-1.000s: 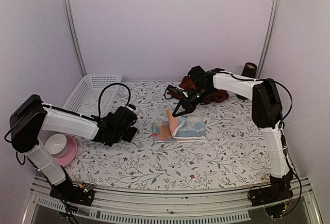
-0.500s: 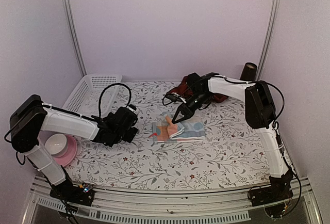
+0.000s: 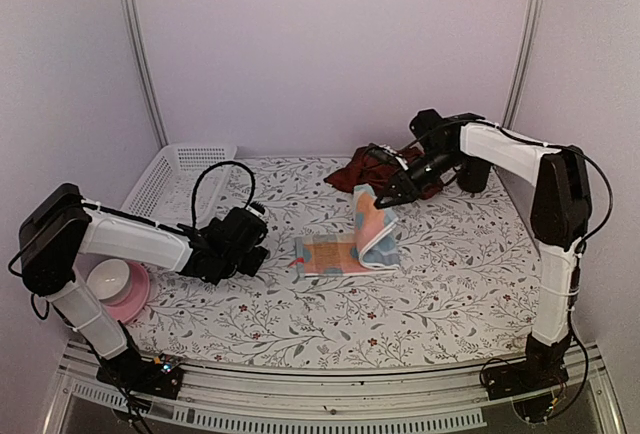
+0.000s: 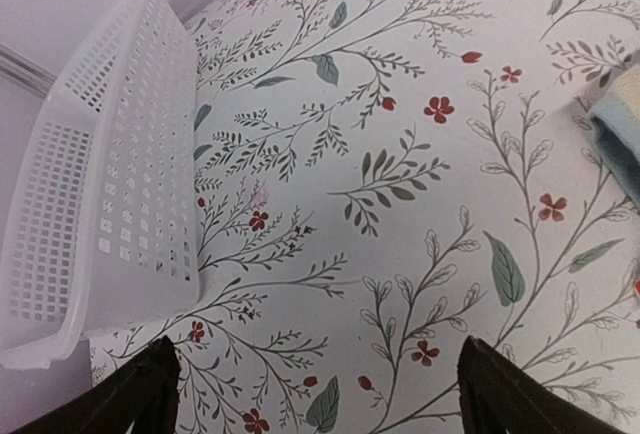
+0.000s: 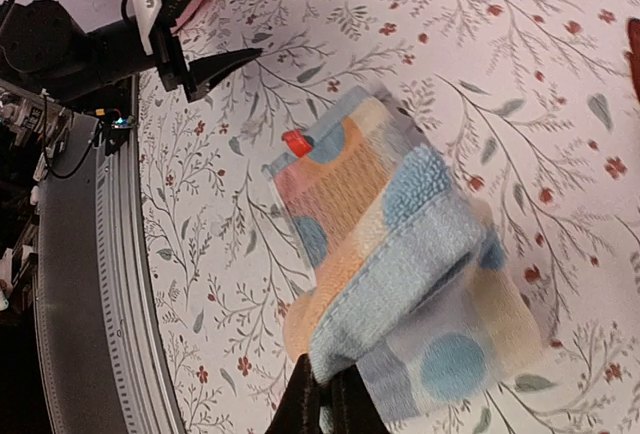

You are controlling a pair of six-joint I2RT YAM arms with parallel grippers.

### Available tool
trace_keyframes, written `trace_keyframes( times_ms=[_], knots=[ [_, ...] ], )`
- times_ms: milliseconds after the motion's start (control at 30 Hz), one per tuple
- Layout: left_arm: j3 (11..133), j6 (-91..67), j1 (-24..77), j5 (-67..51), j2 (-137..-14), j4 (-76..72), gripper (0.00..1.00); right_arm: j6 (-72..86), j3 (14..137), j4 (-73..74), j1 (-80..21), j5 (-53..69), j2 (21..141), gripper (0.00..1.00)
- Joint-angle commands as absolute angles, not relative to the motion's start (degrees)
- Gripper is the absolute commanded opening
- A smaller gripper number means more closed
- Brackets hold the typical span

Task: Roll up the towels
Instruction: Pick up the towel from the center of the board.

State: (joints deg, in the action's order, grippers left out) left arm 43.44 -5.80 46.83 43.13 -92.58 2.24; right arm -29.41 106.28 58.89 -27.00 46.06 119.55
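Note:
The pastel checked towel (image 3: 350, 244) lies mid-table, its small red tag (image 5: 296, 142) at the left end. My right gripper (image 3: 381, 199) is shut on its right edge and holds that part lifted and unfolded above the table; the right wrist view shows the cloth (image 5: 420, 264) pinched between the fingertips (image 5: 312, 404). The dark red-maroon towel (image 3: 360, 166) lies crumpled at the back, partly behind the right arm. My left gripper (image 3: 258, 254) is open and empty, low over the table left of the checked towel, whose edge (image 4: 615, 139) shows at the right of the left wrist view.
A white perforated basket (image 3: 175, 182) stands at the back left, also in the left wrist view (image 4: 100, 184). A pink plate with a white bowl (image 3: 112, 284) sits at the near left. A dark cylinder (image 3: 476, 169) stands at the back right.
My right gripper has closed on the checked towel's folded edge and pulled it up and to the right, opening the fold. The left arm has not moved.

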Motion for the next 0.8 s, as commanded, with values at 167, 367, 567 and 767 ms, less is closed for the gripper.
trace_keyframes(
  times_ms=[167, 367, 567, 767],
  knots=[
    [43.3, -6.3, 48.1, 43.8, -91.2, 0.9, 0.97, -29.9, 86.8, 56.6, -12.5, 40.2, 105.7, 0.02],
    [43.7, -6.4, 48.5, 43.7, -91.8, 0.9, 0.97, -29.2, 82.8, 55.0, -6.0, 33.7, 103.6, 0.02],
    [43.7, -6.3, 48.8, 44.2, -91.7, 1.0, 0.97, -30.1, 81.1, 54.3, -2.1, 26.3, 103.8, 0.02],
    [43.7, -6.1, 48.9, 44.2, -91.7, 1.1, 0.97, -31.0, 81.3, 54.2, 1.7, 20.7, 103.9, 0.02]
  ],
)
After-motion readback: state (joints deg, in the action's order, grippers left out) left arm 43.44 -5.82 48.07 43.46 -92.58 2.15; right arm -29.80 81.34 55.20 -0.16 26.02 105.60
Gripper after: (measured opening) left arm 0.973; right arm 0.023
